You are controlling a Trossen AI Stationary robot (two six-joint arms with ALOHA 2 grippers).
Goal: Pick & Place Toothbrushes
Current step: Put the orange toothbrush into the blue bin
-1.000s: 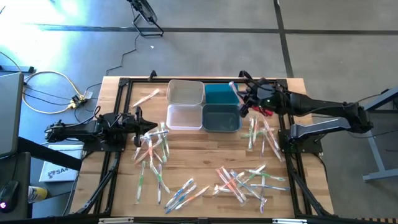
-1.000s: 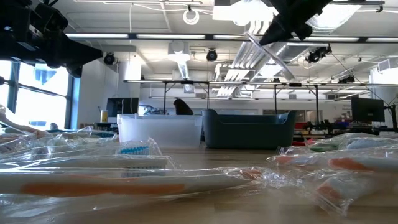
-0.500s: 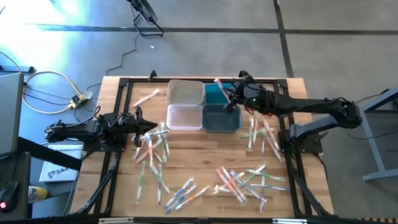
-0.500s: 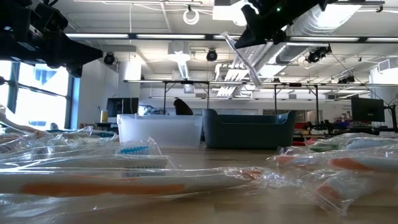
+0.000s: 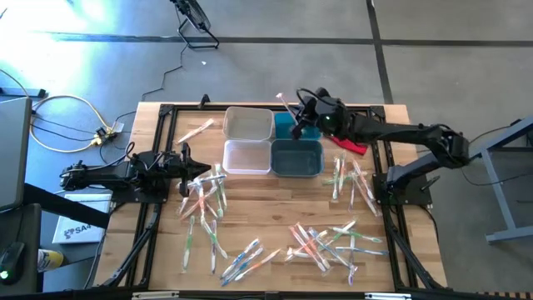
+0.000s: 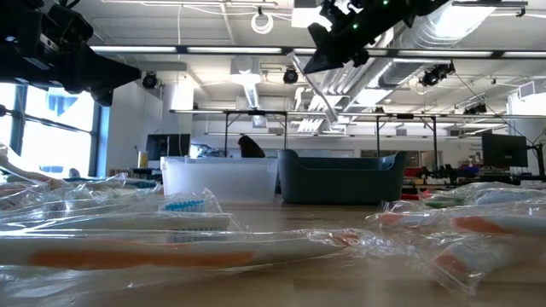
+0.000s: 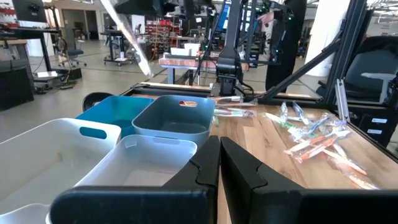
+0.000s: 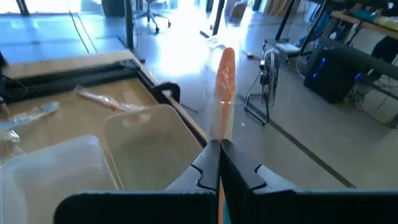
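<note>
While loose toothbrushes lie scattered on the near tabletop and the clenched, empty left pincer waits beside them, the right pincer grips one orange-handled toothbrush above the far bins. This looks like the placing step; next it must settle over the teal bin or another bin, lower and let go.

The table is seen from straight above in the high view, with floor all round it. In the low view the tabletop is crossed at its own height, wrapped toothbrushes lying close to the lens. The bins are faced at close range by the left wrist view; the right wrist view is aimed past them to the floor. The bins are shared by all four views.
</note>
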